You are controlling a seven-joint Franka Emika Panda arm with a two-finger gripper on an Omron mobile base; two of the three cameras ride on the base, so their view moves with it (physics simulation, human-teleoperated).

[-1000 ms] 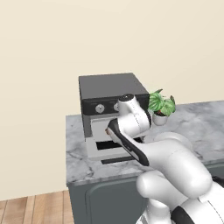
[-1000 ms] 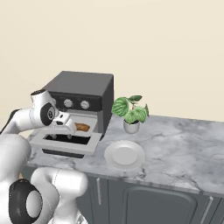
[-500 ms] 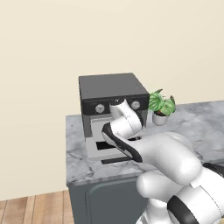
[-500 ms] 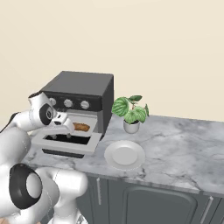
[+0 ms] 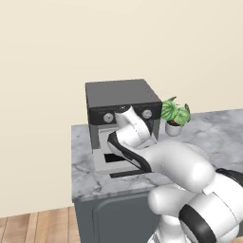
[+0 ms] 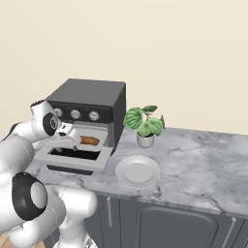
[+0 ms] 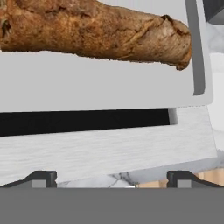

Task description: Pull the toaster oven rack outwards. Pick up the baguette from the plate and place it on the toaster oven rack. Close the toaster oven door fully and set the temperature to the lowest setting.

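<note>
So my gripper (image 7: 111, 177) hangs with its jaws spread wide and nothing between them, above the lowered toaster oven door (image 7: 109, 148) near the counter's left end. Beyond it the baguette (image 7: 94, 30) lies on the pulled-out toaster oven rack (image 7: 100, 83). I judge placing done; next comes swinging that door up, shut.

Base views flank the toaster oven (image 5: 122, 105) from behind the arm, facing forward-down, sharing it. Hand view sits close above its rack (image 7: 100, 85).
</note>
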